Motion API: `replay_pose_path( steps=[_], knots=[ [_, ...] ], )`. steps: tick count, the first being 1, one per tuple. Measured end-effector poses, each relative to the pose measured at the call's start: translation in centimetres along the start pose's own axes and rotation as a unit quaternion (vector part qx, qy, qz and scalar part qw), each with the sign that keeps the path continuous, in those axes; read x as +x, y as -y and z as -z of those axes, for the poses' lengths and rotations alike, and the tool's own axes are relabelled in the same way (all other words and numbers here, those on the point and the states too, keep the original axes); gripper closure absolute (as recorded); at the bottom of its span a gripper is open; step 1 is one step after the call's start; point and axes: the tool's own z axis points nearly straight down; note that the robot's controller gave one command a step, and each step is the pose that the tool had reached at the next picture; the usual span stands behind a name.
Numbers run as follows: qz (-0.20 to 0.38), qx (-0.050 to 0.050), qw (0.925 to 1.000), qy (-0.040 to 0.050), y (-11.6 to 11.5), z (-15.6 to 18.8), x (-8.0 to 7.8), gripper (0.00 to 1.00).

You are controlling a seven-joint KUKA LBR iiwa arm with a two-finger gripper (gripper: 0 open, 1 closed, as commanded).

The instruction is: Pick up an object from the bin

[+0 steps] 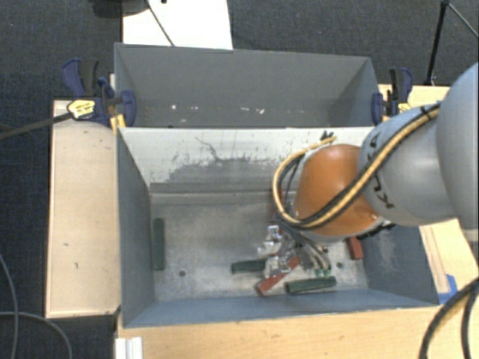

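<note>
We see the bin [135,223] with a lone stick [158,244] lying along its left wall, well apart from the rest. The gripper [278,258] is right of centre, over a small cluster by the near wall. A flat bar [247,266] lies just left of it, a slanted piece [268,284] nearer, and a pen-like piece [310,283] right of that. A small block [354,249] lies farther right, probably partly under the arm.

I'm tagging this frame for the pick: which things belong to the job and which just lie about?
Job: gripper; close beneath it, dark green stick, red piece, dark green strip near the front wall.
Lying about: dark green bar by the left wall; reddish-brown block at the right, beside the arm.
</note>
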Motion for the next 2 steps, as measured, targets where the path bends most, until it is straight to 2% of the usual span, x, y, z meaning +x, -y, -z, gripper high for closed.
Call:
replay_pose_path(
  steps=[1, 2],
  knots=[
    [0.0, 0.0, 1.0, 0.0, 0.0, 0.0, 0.0, 1.0],
    [0.009, 0.001, 1.0, -0.0005, -1.2, 12.6, 0.0, 1.0]
  ],
)
